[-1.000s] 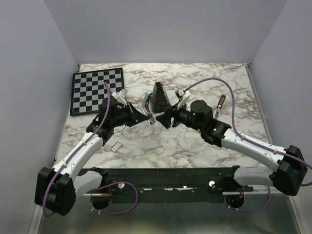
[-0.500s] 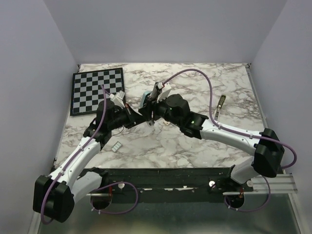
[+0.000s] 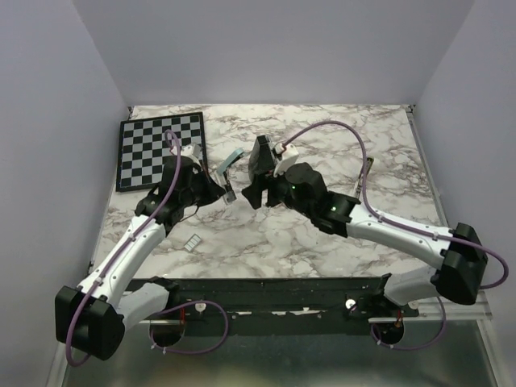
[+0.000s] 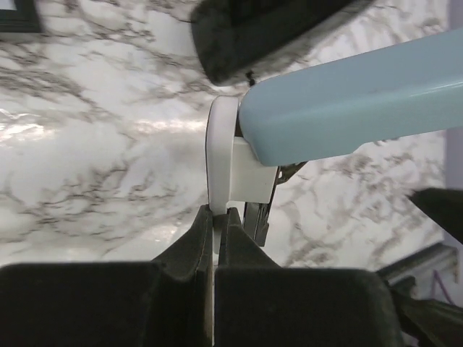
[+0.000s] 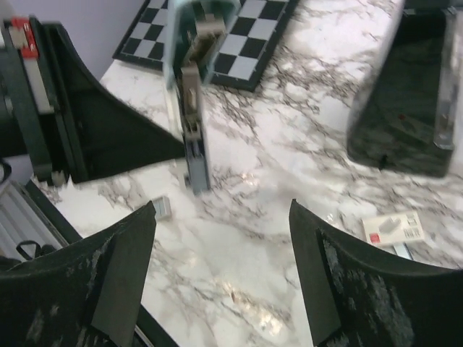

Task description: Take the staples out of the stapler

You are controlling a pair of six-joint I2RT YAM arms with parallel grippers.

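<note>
Clamps jaws of left gripper (image 4: 217, 215) on the stapler (image 4: 347, 101), lifted near the middle of the table for access; spreads right gripper (image 5: 221, 206) wide, empty, ready to extract.

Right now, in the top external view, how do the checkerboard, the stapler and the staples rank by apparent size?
1. checkerboard, by far the largest.
2. stapler, a slim bar; it may sit nearer the camera, yet it is clearly second.
3. staples, a tiny strip.
</note>
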